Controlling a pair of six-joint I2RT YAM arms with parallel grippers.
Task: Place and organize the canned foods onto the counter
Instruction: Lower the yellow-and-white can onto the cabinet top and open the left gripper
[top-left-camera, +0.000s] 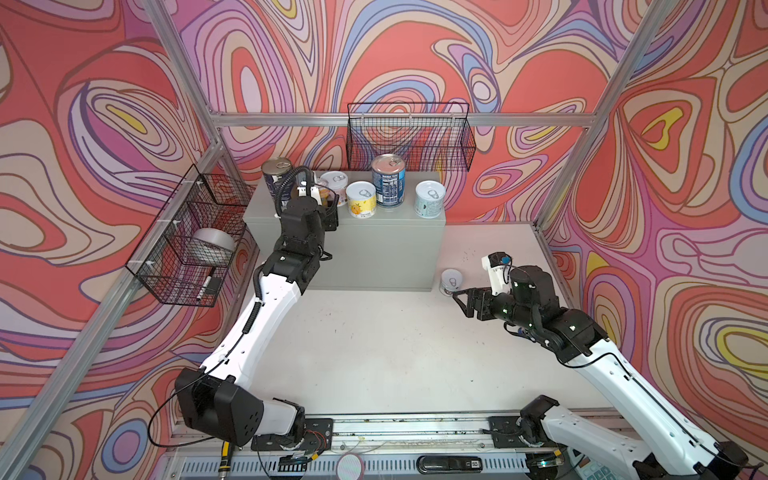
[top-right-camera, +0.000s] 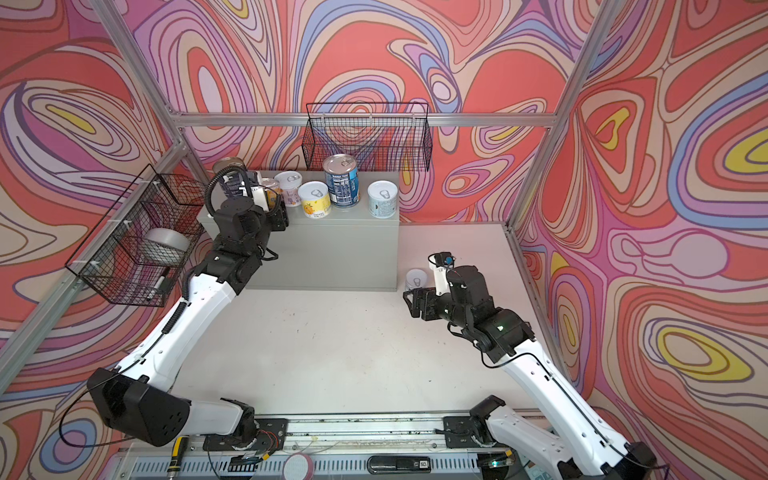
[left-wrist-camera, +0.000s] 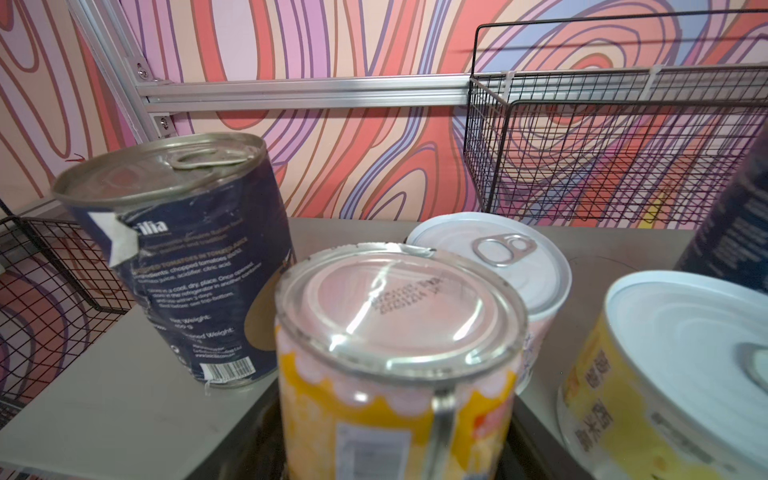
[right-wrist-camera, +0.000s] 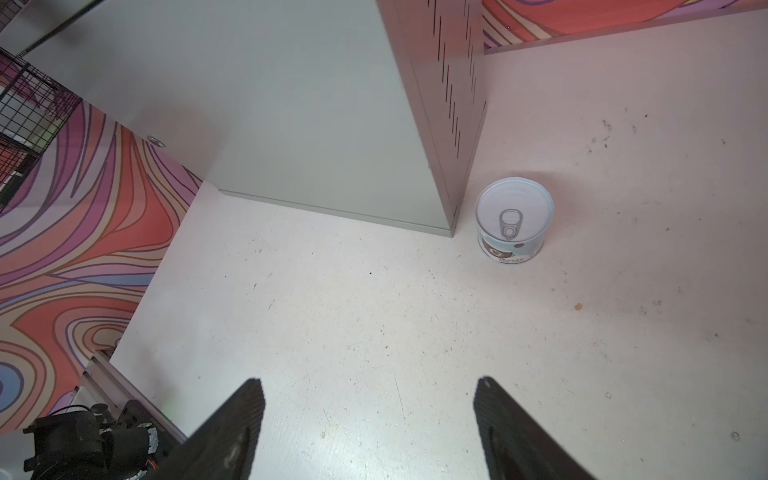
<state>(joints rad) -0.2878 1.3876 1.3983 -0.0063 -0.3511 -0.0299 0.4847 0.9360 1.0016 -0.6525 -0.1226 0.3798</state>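
Left gripper (top-left-camera: 322, 199): raised over the counter's left part, clamped on the orange-labelled can, fingers mostly hidden behind the can in the wrist view.
Orange can (left-wrist-camera: 395, 365): upright between the jaws, plain lid with a printed date code facing up; whether resting on the counter top or just above it, impossible to tell.
Right gripper (right-wrist-camera: 370, 415): spread apart and empty, well above the white tabletop, pointing toward the counter's right front corner.
White can (right-wrist-camera: 514, 220): upright on the tabletop, just beside the counter's right front corner, apart from the right gripper, pull tab up.
Counter (top-left-camera: 374, 253): grey metal box at the back of the tabletop, small round lock on the front seen in the right wrist view.
Tall dark blue can, left (left-wrist-camera: 183, 257): at the counter's back left corner, label torn, just beside the orange can.
Pink can (left-wrist-camera: 511, 266): behind the orange can, near the back edge.
Yellow can (top-left-camera: 361, 199): right of the left gripper, near the front edge.
Tall dark blue can, middle (top-left-camera: 388, 180): between the yellow and pale-blue cans, set further back.
Pale-blue can (top-left-camera: 430, 199): at the counter's right end.
Tabletop (top-left-camera: 374, 353): white, scuffed.
Wire baskets: one on the back wall (top-left-camera: 409, 133), one on the left wall (top-left-camera: 191, 237) holding a grey tape roll (top-left-camera: 212, 246).
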